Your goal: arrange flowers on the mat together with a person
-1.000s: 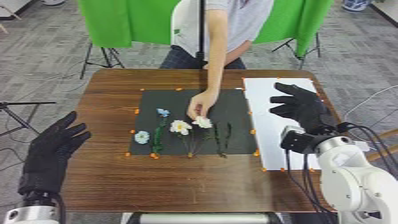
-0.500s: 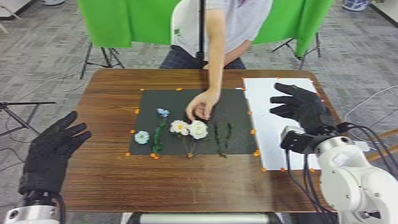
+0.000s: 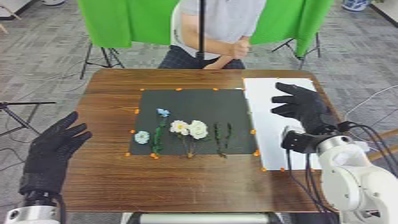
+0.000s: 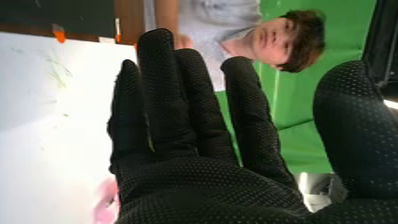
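My left hand [image 3: 55, 145] is open over the table's left edge, well apart from the flowers. Over the white sheet, my right hand [image 3: 302, 106] stands open and holds nothing; in the right wrist view the same hand [image 4: 191, 170] has its fingers straight. On the dark mat [image 3: 191, 100] lie a small blue flower [image 3: 163, 113] with a green stem, a light blue bloom [image 3: 142, 137] near the left edge, two white flowers [image 3: 197, 130] side by side, and two thin green stems [image 3: 219, 137] to their right.
The white sheet [image 3: 271, 120] lies right of the mat, under my right hand. Orange markers [image 3: 253, 132] line the mat and sheet. The brown table [image 3: 178, 185] extends in front of the mat. A person stays at the far edge, hands drawn together.
The person's hand has left the mat and drawn back to the body. The right white flower has shifted slightly toward the near side and left. Both my hands have stayed still.
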Available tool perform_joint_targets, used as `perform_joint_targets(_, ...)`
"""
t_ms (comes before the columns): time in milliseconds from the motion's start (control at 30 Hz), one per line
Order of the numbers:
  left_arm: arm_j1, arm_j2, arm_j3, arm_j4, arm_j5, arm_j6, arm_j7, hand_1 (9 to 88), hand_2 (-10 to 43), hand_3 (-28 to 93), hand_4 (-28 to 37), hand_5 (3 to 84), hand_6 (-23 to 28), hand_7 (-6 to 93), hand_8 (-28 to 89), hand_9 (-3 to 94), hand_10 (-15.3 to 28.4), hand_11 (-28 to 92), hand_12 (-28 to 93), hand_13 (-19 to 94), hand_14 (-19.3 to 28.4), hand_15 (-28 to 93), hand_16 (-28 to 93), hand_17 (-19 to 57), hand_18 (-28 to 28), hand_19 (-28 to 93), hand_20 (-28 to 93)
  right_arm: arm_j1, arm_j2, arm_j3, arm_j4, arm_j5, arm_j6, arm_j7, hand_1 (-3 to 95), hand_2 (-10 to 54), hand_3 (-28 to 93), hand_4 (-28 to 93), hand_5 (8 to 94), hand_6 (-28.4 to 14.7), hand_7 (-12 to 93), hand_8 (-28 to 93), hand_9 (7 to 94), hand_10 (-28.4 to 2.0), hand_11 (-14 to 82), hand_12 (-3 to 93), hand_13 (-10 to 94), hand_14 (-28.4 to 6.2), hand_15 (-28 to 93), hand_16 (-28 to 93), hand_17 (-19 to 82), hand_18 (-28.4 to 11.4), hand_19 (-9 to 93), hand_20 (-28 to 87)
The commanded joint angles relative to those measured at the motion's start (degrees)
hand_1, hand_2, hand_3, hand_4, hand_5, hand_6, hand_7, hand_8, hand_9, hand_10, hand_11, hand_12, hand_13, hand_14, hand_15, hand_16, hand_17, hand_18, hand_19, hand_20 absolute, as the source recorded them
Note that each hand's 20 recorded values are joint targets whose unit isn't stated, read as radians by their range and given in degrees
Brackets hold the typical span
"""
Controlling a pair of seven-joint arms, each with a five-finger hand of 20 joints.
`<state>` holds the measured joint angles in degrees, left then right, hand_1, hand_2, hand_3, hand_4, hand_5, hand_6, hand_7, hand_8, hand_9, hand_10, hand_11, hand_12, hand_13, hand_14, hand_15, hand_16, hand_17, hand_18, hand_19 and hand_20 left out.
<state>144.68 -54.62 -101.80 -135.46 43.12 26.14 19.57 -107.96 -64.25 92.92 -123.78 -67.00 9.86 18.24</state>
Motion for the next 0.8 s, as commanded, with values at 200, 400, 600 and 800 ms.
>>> perform_joint_targets(200, 1.2, 0.4, 0.5, -0.09, -0.46, 1.46, 0.78, 22.3, 6.2, 80, -28.3, 37.6, 8.6, 14.7, -10, 33.9, 19.9, 29, 9, 23, 26.5, 58, -12, -9.8, 21.1, 51, 9, 4.0, 6.2, 1.1, 2.2, -10.8, 2.7, 4.5, 25.6, 2.3, 75, -24, 50.4, -2.1, 13, -11, 51.6, -18.9, 17.6, 14.8, 47, -18.9, 58, 8, 15, -22.0, 63, 13)
perform_joint_targets(400, 1.2, 0.35, 0.64, -0.15, -0.37, 1.57, 0.61, 22.4, 6.1, 80, -28.3, 37.5, 8.6, 14.8, -10, 33.9, 20.0, 29, 9, 23, 26.3, 58, -12, -9.7, 21.2, 51, 9, 11.4, 11.7, -4.4, 6.1, -22.6, 6.9, 12.5, 26.2, 1.8, 75, -24, 49.7, -2.2, 13, -11, 49.8, -19.2, 16.5, 14.6, 48, -18.9, 60, 8, 16, -22.3, 65, 14)
perform_joint_targets(600, 0.9, 0.38, 0.8, -0.17, -0.3, 1.63, 0.54, 22.4, 6.2, 80, -28.3, 37.5, 8.6, 14.7, -10, 33.9, 20.0, 29, 9, 23, 26.4, 58, -12, -9.8, 21.2, 51, 9, 17.7, 16.1, -9.7, 12.6, -39.1, 3.9, 18.5, 27.5, 0.9, 75, -24, 48.3, -2.0, 13, -11, 47.1, -18.8, 14.7, 14.5, 49, -18.2, 60, 8, 17, -22.5, 66, 13)
perform_joint_targets(800, 0.3, 0.43, 1.05, -0.06, -0.2, 1.35, 0.28, 22.4, 6.2, 80, -28.3, 37.6, 8.7, 14.6, -10, 33.9, 20.0, 29, 9, 23, 26.4, 58, -12, -9.8, 21.1, 51, 9, 24.8, 19.2, -15.6, 18.7, -47.3, -1.1, 25.2, 27.8, -0.1, 75, -24, 46.6, -1.8, 13, -11, 44.4, -19.0, 13.2, 14.6, 49, -17.7, 60, 8, 18, -22.6, 67, 12)
